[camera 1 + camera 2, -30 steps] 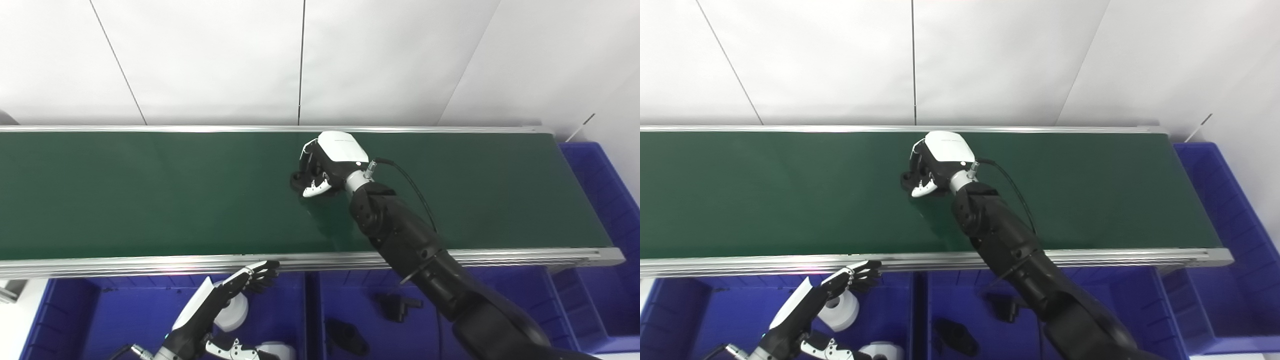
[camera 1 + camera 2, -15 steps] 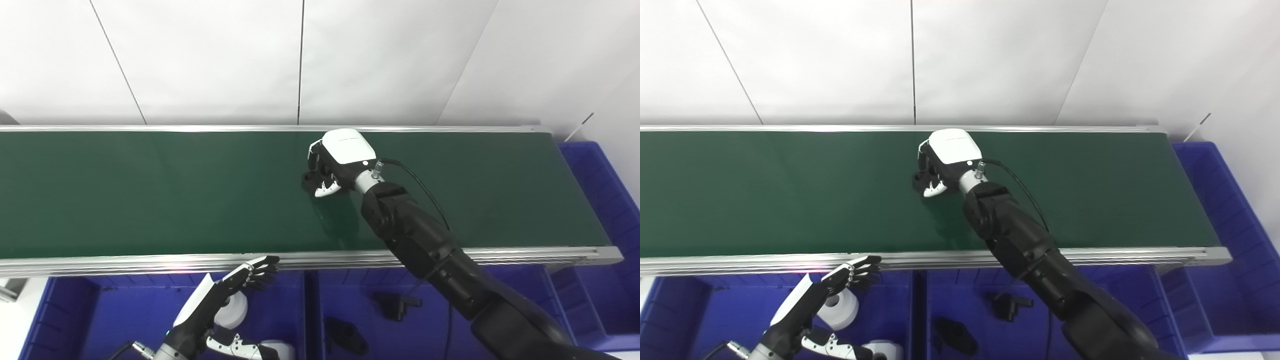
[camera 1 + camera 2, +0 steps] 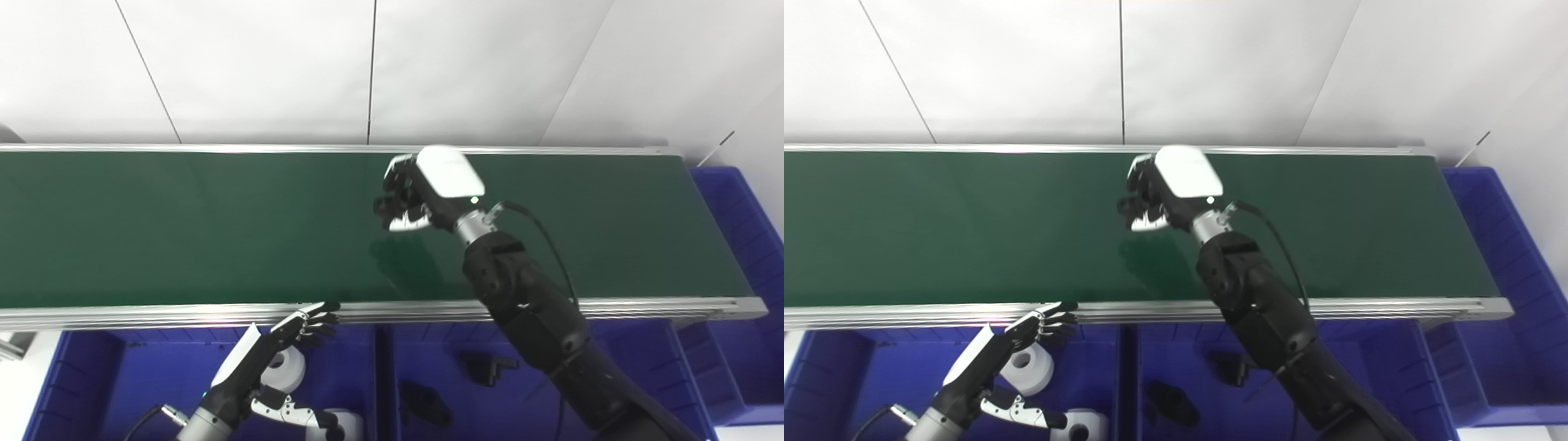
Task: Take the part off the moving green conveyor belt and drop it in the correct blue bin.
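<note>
From my station, reading left to right: my left hand hangs over the near left blue bin, fingers spread and holding nothing, fingertips close to the conveyor's near metal rail. Under it sit white rolls in that bin; the right eye view shows one roll almost whole, while the left eye view has the hand covering more of it. The middle blue bin holds two dark parts.

My right hand is above the green conveyor belt, fingers curled around a small dark part. The part looks black and compact; its shape is mostly hidden by the fingers, so I can't tell more. A faint shadow lies on the belt below the hand, apart from it, so the hand and part appear lifted clear of the surface.

At far right, another blue bin stands past the belt's end; the right eye view shows more of it. Behind the belt is a white panelled wall with thin dark seams.
</note>
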You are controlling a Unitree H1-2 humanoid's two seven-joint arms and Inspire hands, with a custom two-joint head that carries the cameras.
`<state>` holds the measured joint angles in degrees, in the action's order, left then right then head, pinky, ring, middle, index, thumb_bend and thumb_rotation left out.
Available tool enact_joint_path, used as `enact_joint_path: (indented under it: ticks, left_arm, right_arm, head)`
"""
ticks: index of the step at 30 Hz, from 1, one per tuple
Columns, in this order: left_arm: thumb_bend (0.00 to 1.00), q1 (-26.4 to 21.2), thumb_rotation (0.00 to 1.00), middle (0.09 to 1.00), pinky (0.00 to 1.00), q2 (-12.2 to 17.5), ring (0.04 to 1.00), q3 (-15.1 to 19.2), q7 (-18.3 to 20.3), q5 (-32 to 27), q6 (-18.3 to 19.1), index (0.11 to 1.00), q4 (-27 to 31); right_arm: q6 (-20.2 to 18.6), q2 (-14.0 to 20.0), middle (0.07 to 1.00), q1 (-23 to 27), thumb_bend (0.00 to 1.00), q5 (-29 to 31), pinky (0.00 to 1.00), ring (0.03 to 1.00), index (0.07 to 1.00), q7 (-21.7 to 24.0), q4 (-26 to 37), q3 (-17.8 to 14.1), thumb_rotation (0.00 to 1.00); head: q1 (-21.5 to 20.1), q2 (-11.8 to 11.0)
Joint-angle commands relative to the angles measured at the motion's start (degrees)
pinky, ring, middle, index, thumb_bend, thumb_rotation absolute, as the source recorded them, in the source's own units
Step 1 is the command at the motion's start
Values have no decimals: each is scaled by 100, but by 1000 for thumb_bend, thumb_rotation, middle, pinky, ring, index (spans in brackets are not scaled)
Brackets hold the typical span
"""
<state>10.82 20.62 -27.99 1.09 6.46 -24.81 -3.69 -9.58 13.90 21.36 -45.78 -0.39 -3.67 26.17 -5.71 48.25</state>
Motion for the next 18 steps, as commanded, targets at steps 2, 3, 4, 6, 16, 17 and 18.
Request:
enact_joint_path:
  ticks: [2, 3, 4, 6, 16, 17, 18]
  left_arm:
    - [892, -64, 300, 816, 659, -19, 745, 76, 64, -73, -211, 856, 66]
    - [891, -63, 300, 817, 658, -19, 745, 89, 78, -88, -211, 856, 65]
    - [891, -56, 300, 817, 658, -25, 745, 108, 101, -115, -211, 856, 66]
    - [892, -43, 292, 816, 657, -38, 743, 153, 155, -159, -211, 854, 72]
    - [900, 19, 293, 830, 655, -74, 747, 375, 403, -254, -211, 849, 144]
    - [901, 25, 294, 831, 653, -87, 746, 408, 447, -303, -211, 848, 152]
    - [898, 30, 277, 833, 659, -99, 755, 437, 485, -338, -211, 845, 156]
  right_arm:
    - [115, 35, 536, -146, 513, 6, 325, 394, 498, 23, 499, -140, 0]
    - [87, 35, 544, -212, 512, 22, 333, 399, 493, 59, 618, -180, 0]
    - [39, 28, 544, -287, 512, 42, 333, 400, 492, 110, 754, -227, 0]
    - [11, 6, 519, -416, 517, 68, 322, 438, 480, 168, 954, -310, 0]
    - [84, -36, 512, -1570, 513, 204, 314, 380, 520, 353, 1861, -539, 0]
    - [120, -34, 511, -1794, 513, 274, 310, 378, 523, 370, 1980, -552, 0]
    - [145, -33, 496, -1944, 511, 316, 284, 364, 531, 382, 2059, -561, 0]
  head:
    - [-9, 16]
    - [-13, 31]
    - [-15, 37]
    - [-16, 49]
    - [-224, 236]
    - [-238, 255]
    - [-238, 255]
